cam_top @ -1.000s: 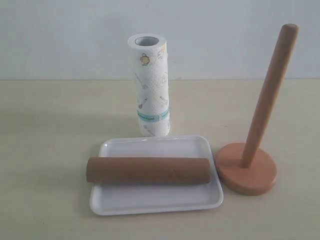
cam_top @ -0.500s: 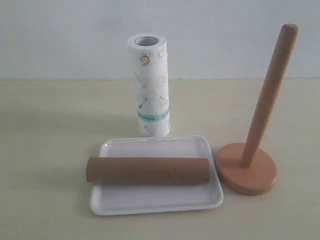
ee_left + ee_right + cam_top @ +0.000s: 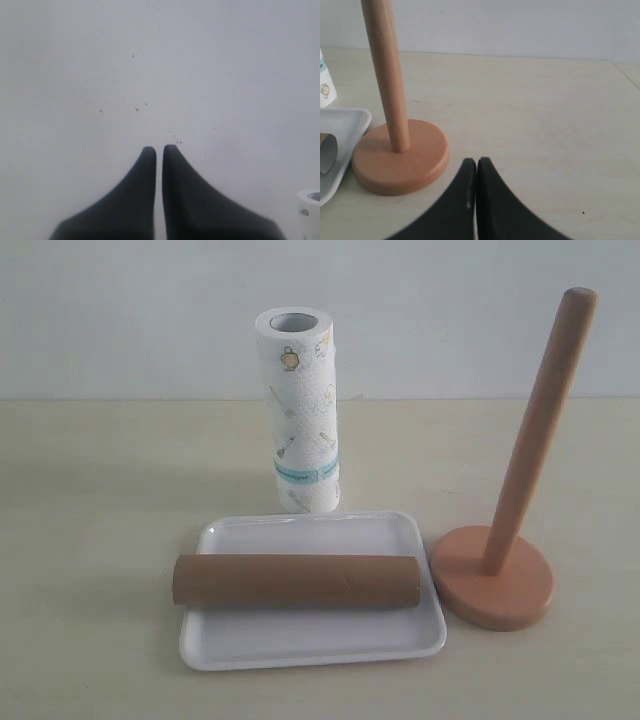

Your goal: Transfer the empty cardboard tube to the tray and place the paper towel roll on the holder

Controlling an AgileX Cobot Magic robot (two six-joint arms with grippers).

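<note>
The brown cardboard tube [image 3: 296, 581] lies on its side across the white tray [image 3: 310, 640]; one tube end [image 3: 326, 152] and a tray corner [image 3: 350, 122] show in the right wrist view. Behind the tray the printed paper towel roll [image 3: 298, 410] stands upright on the table. Its top edge [image 3: 310, 214] shows in the left wrist view. The wooden holder [image 3: 495, 575] stands to the right of the tray, its pole bare. Neither gripper appears in the exterior view. My left gripper [image 3: 159, 149] is shut, facing a pale wall. My right gripper [image 3: 476, 161] is shut, well above the table, back from the holder base [image 3: 400, 157].
The beige tabletop [image 3: 100, 520] runs back to a pale wall [image 3: 450, 320]. In the right wrist view a seam or edge of the table [image 3: 626, 70] shows at the far corner.
</note>
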